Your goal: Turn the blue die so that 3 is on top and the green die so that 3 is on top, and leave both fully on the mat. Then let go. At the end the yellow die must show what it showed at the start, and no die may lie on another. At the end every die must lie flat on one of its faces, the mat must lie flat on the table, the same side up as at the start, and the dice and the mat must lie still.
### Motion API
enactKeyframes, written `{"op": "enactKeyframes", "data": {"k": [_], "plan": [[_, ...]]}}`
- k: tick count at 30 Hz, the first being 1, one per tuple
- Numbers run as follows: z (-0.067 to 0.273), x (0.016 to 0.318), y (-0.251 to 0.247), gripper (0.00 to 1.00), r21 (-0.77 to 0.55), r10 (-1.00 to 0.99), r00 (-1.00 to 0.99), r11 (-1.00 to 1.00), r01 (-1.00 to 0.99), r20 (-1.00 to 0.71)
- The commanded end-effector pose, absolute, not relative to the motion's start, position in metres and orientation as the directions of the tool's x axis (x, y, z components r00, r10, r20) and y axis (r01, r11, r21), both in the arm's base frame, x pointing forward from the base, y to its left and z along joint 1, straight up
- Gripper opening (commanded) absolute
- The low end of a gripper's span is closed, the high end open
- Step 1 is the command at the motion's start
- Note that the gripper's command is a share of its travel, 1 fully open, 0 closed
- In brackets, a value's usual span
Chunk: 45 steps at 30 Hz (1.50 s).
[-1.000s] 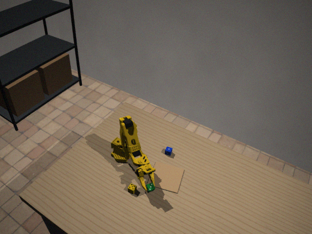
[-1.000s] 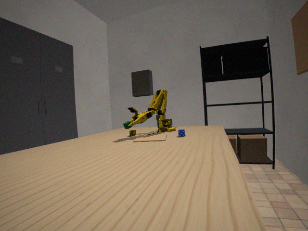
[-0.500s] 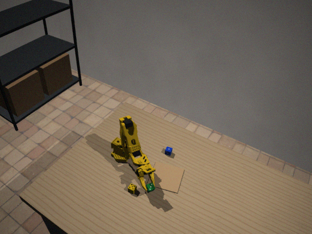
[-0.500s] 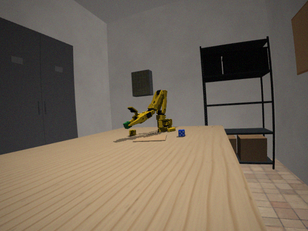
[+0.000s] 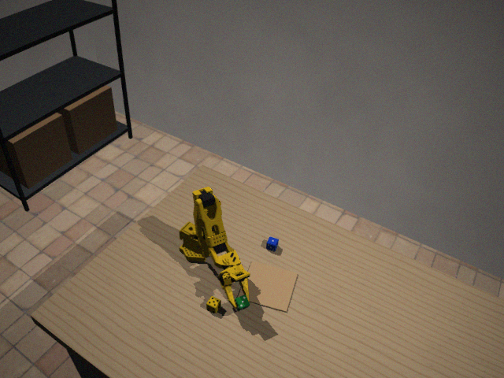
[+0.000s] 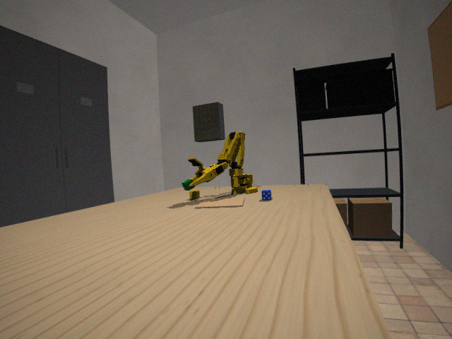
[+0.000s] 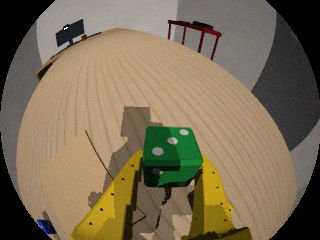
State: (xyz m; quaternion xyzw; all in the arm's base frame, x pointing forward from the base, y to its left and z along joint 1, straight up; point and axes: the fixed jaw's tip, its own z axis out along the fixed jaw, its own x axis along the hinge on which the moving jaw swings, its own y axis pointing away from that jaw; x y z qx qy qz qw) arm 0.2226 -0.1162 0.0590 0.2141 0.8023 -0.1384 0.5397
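Observation:
My gripper (image 5: 241, 299) (image 6: 188, 184) (image 7: 170, 170) is shut on the green die (image 5: 242, 302) (image 6: 187, 184) (image 7: 171, 154) and holds it a little above the table, just off the mat's left edge. In the wrist view the die's upper face shows three pips. The tan mat (image 5: 273, 285) (image 6: 222, 202) (image 7: 70, 174) lies flat on the table. The blue die (image 5: 272, 242) (image 6: 266, 194) (image 7: 47, 227) sits on the table beyond the mat, off it. The yellow die (image 5: 213, 303) (image 6: 194, 194) sits on the table left of my gripper, off the mat.
The arm's base (image 5: 194, 242) (image 6: 241, 182) stands behind the mat. A black shelf rack (image 5: 61, 81) (image 6: 347, 145) with cardboard boxes (image 5: 61, 134) stands on the tiled floor off the table. The table's near left edge (image 5: 61, 329) is well away from the yellow die.

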Motion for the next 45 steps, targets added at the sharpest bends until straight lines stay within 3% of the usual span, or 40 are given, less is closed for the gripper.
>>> {"op": "enactKeyframes", "data": {"k": [1,45], "plan": [[0.065,0.224,-0.119,0.0,0.016,0.188,-0.296,0.865,0.501,-0.936],[0.049,0.224,-0.119,0.0,0.016,0.188,-0.296,0.865,0.501,-0.936]]}}
